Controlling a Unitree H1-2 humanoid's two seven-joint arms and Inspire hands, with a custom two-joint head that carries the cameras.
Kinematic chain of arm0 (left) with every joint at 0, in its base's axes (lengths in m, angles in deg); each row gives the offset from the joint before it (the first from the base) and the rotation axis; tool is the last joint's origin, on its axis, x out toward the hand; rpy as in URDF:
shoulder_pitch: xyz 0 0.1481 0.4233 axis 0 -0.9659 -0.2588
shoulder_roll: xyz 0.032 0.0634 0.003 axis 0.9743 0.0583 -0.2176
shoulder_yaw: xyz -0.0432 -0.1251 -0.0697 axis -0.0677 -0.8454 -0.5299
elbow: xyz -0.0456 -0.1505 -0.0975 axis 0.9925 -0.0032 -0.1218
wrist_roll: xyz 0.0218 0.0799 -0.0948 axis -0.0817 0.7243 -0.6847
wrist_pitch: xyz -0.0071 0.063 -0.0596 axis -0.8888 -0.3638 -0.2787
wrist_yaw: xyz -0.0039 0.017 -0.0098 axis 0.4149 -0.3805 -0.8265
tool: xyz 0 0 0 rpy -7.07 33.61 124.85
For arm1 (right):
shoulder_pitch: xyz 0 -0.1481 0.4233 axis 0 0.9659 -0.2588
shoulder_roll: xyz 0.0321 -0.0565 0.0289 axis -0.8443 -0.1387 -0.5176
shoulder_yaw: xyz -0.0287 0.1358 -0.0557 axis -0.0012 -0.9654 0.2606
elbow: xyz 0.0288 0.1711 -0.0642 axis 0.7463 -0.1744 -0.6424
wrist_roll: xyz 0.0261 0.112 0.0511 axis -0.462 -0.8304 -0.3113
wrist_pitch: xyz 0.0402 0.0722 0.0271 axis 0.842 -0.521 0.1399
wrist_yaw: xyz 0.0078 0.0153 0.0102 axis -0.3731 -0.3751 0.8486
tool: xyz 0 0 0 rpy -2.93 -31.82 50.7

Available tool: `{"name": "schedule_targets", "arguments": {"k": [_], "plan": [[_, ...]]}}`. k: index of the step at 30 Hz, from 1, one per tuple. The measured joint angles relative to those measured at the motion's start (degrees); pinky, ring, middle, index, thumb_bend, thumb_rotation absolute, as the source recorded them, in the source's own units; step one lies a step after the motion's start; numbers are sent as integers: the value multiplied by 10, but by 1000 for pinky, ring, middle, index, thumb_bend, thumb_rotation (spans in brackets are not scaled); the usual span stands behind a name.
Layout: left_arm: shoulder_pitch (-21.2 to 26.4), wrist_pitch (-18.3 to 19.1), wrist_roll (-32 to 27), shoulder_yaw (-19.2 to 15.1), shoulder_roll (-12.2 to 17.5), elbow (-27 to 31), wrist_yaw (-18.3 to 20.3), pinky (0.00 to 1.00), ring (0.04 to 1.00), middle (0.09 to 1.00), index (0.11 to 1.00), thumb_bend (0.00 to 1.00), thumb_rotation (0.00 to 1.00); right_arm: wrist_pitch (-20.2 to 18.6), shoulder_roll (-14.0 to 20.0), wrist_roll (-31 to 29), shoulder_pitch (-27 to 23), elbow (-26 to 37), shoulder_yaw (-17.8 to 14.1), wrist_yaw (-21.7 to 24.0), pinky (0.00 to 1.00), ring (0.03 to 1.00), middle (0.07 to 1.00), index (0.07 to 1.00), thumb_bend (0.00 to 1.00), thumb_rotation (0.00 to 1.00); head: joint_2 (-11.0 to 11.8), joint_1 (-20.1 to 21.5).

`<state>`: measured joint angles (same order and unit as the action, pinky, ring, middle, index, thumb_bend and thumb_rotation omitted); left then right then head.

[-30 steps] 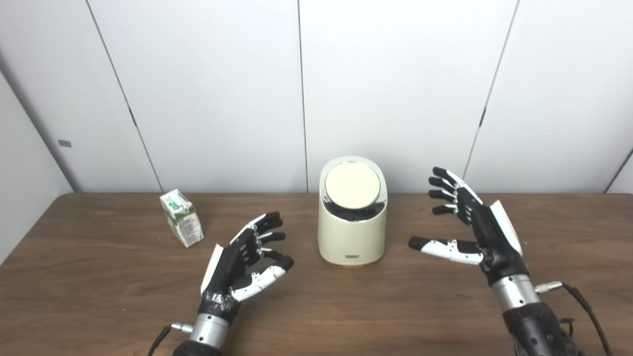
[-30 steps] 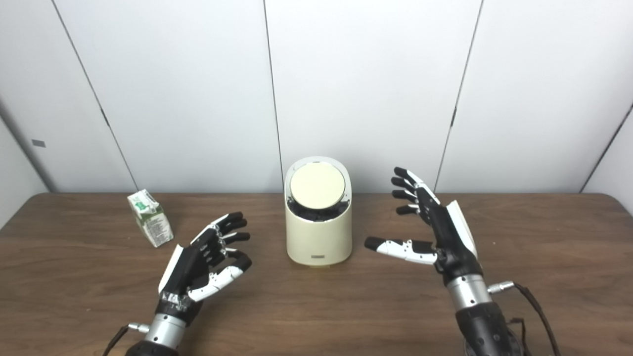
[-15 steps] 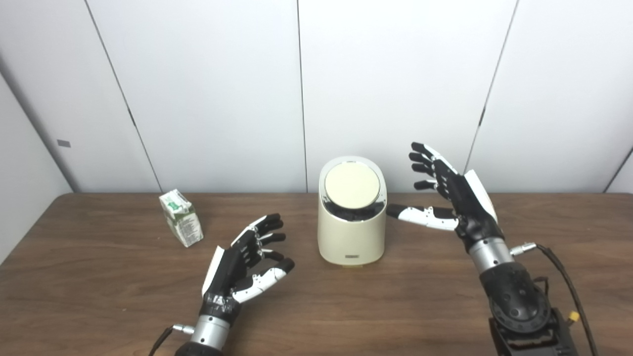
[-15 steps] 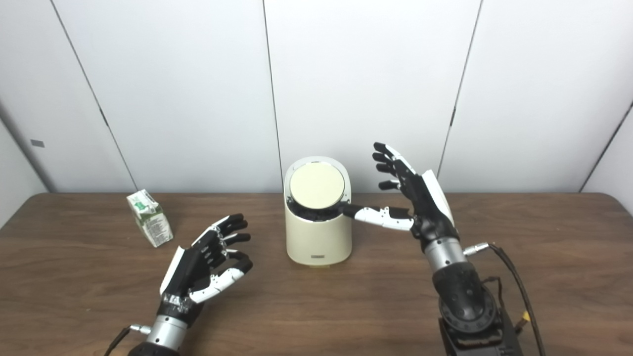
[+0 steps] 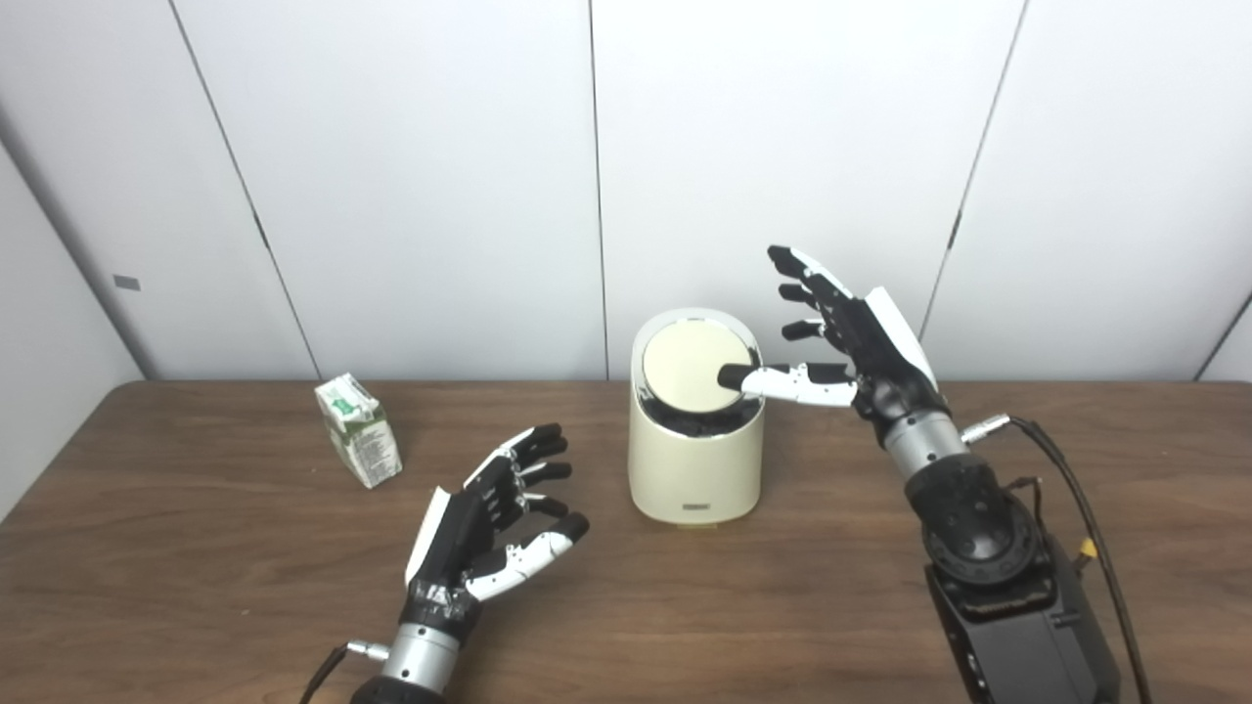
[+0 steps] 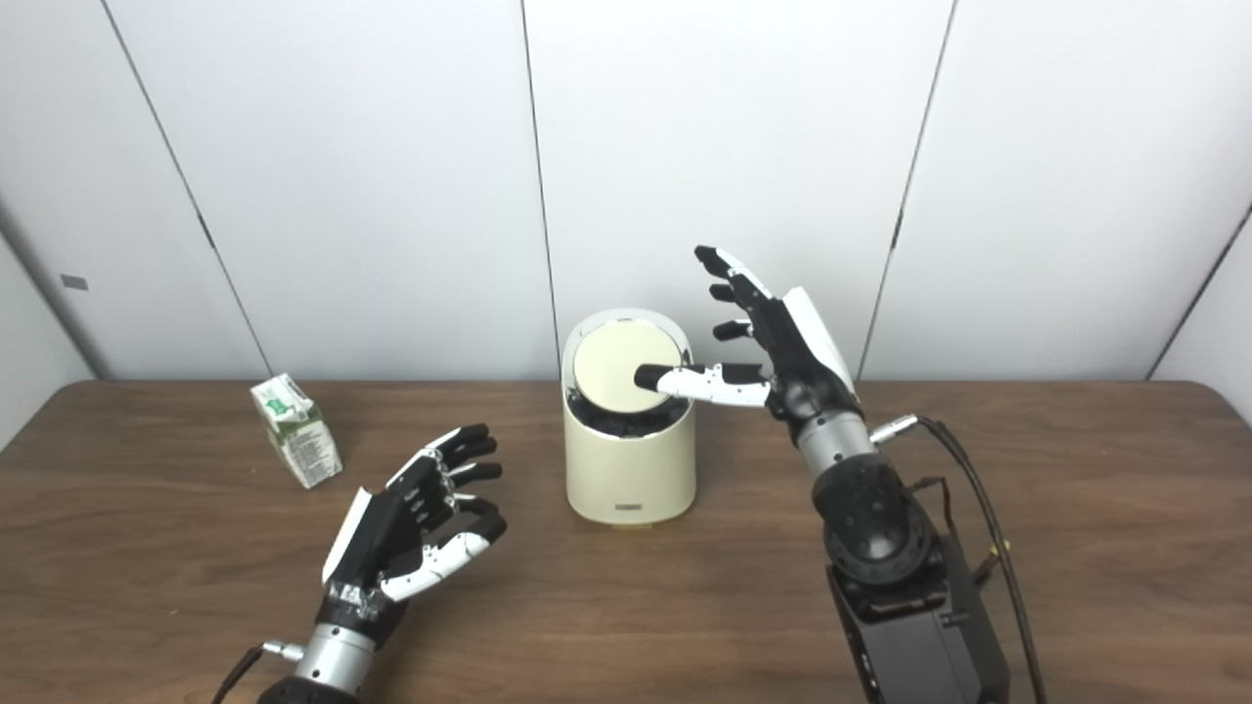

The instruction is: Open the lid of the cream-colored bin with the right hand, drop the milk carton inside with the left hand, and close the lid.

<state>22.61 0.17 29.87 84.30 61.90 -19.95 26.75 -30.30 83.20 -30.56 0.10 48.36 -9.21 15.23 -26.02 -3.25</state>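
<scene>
The cream-colored bin (image 5: pixel 695 460) stands at the middle of the wooden table (image 5: pixel 196 587), its round lid (image 5: pixel 685 369) lying flat and shut inside a chrome rim. My right hand (image 5: pixel 849 337) hovers open just right of the bin top, fingers spread upward, thumb stretched over the lid's right part; whether the thumb touches the lid I cannot tell. The small green-and-white milk carton (image 5: pixel 359 443) stands upright at the far left of the table. My left hand (image 5: pixel 489 513) is open above the table in front and left of the bin, well apart from the carton.
White wall panels (image 5: pixel 440 176) rise right behind the table's far edge, close behind the bin. The right arm's black base (image 5: pixel 1017 626) and its cable (image 5: pixel 1086 528) occupy the table's front right.
My right hand rose and swung left from beside the bin, so that its thumb now reaches over the lid. The left hand has barely shifted. Bin and carton stayed put.
</scene>
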Motion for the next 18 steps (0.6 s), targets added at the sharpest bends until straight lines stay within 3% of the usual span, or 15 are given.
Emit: {"name": "schedule_targets", "arguments": {"k": [18], "plan": [[0, 0, 2, 3, -5, 1, -1, 602, 776, 842, 869, 718, 291, 2, -10, 41, -58, -104, 26, -21, 819, 916, 927, 943, 868, 326, -5, -8]]}}
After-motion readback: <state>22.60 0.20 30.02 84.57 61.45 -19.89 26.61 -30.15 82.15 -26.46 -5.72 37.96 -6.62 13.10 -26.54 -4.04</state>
